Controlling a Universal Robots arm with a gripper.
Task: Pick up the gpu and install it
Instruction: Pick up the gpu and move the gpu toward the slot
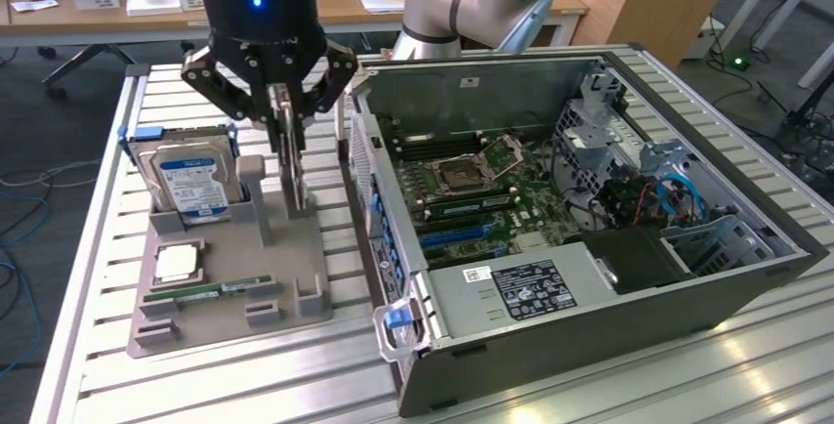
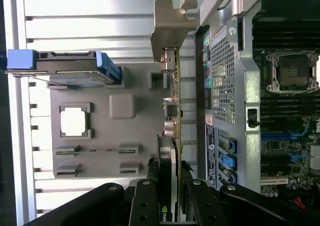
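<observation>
The gpu [image 1: 297, 190] stands on edge, seen as a thin vertical card over the right part of the grey holder tray [image 1: 229, 317]. My gripper [image 1: 289, 146] comes straight down from above and is shut on the card's upper edge. In the wrist view the gpu [image 2: 174, 111] runs edge-on away from my gripper [image 2: 172, 196], with its black cooler face beside the green board and its silver end bracket [image 2: 168, 31] at the far end. Whether the card's lower edge still touches the tray I cannot tell.
On the tray stand a silver hard drive with a blue label [image 1: 190, 186], a square processor [image 1: 179, 264] and a narrow green memory stick [image 1: 209, 290]. The open computer case [image 1: 521, 292] lies just to the exterior view's right, with its motherboard [image 1: 476, 190] exposed. The case wall [image 2: 223, 76] is close beside the card.
</observation>
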